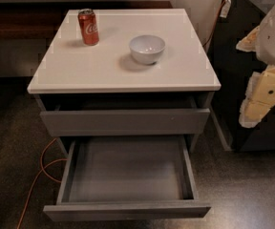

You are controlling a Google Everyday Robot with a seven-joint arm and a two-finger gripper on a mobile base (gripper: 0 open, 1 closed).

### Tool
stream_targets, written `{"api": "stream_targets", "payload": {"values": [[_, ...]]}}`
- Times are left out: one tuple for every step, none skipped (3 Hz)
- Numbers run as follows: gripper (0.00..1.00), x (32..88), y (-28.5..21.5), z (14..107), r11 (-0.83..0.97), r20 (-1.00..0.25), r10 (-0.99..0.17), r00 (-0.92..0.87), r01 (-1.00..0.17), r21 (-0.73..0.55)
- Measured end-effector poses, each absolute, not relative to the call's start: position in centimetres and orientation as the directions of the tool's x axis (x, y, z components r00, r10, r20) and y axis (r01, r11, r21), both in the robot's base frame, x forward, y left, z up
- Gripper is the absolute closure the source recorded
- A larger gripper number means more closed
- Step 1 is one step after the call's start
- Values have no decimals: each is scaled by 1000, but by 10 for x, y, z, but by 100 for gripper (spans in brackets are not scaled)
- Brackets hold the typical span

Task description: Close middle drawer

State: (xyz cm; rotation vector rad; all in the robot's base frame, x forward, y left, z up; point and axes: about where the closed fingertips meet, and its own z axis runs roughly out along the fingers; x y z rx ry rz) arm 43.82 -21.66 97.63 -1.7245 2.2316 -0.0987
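Observation:
The middle drawer (127, 211) is pulled far out of the grey cabinet toward me. Its long shallow tray is empty and its flat handleless front panel is lowest in the view. Above it a similar grey drawer with a taller front panel (124, 122) stands slightly out from the cabinet. My gripper (258, 104) hangs at the right edge of the view, white and cream, higher than the cabinet top. It is well to the right of both drawers and touches nothing.
The cabinet's white top (80, 68) carries a red cola can (88, 26) at the back left and a white bowl (147, 48) near the middle. A dark box (233, 80) stands right of the cabinet. An orange cable (44, 163) lies on the floor at left.

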Motion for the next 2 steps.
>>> {"api": "stream_targets", "payload": {"values": [[0, 438, -216, 976, 269, -207, -953, -221, -931, -245], [0, 440, -211, 962, 263, -219, -952, -213, -937, -230]]}}
